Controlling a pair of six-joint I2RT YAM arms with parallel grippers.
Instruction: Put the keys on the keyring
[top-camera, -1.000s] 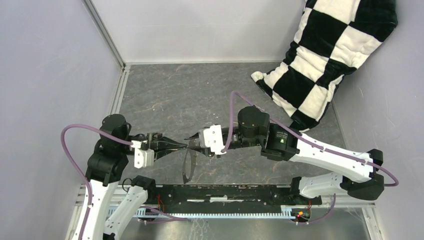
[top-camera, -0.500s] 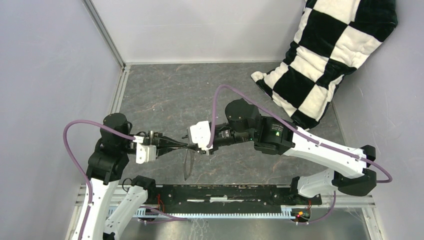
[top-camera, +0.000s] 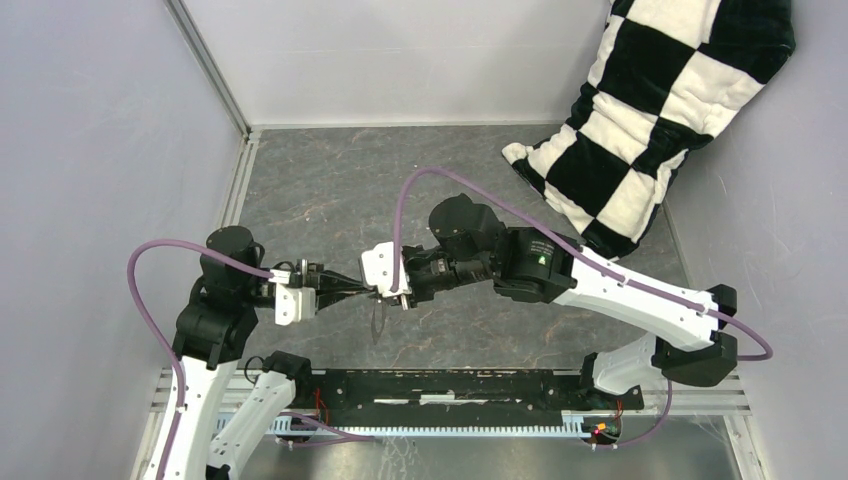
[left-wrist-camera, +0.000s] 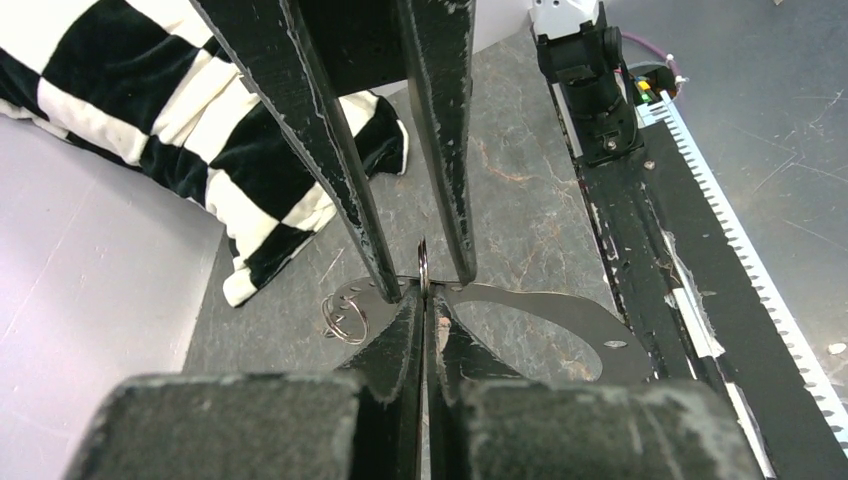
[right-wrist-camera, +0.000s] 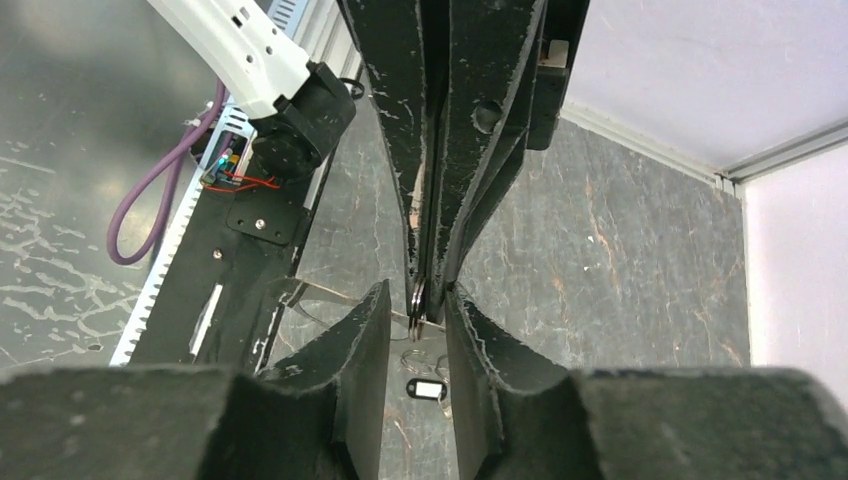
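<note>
Left gripper (left-wrist-camera: 423, 300) is clamped tight on the keyring (left-wrist-camera: 423, 265), held edge-on above the worktop (top-camera: 330, 190) near its front edge, left of middle. The right gripper (right-wrist-camera: 418, 295) straddles the same rim, fingers narrowly apart. Beneath lies the black key (right-wrist-camera: 425, 388).

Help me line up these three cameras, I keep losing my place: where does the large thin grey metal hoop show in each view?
Top external: the large thin grey metal hoop hangs edge-on, just left of centre.
Left wrist: a flat grey band running right from centre.
Right wrist: a thin strip left of centre.
Shared landmark: the black base rail, at the bottom, right and left respectively.
</note>
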